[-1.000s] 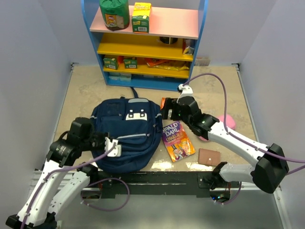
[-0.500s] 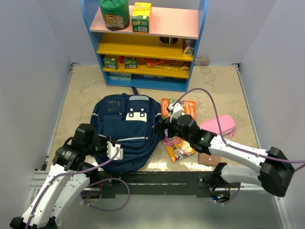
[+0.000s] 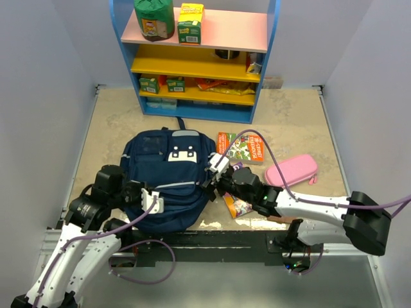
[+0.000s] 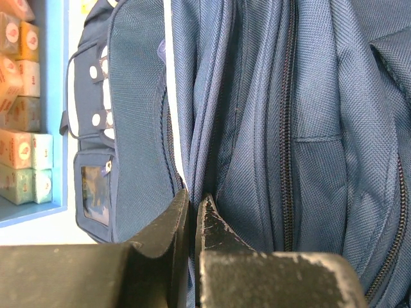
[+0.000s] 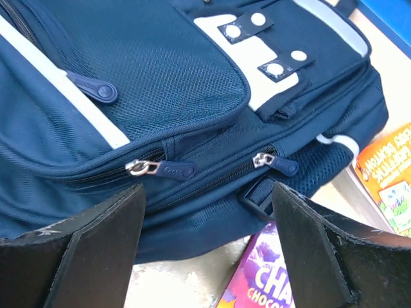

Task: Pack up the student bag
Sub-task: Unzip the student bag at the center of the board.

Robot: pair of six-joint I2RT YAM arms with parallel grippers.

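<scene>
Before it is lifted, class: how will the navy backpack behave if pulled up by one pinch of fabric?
Probably floppy: the student bag shows soft folds, so a pinch by the left fingers would likely tent the cloth first. It lies slack and fairly flat, so perhaps light for its size.

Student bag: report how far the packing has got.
Done: nothing packed; the orange book, purple book and pink case lie on the table beside the student bag. In hand: left gripper pinches its fabric, right gripper open at the shut zips. To do: unzip, load, close.
</scene>
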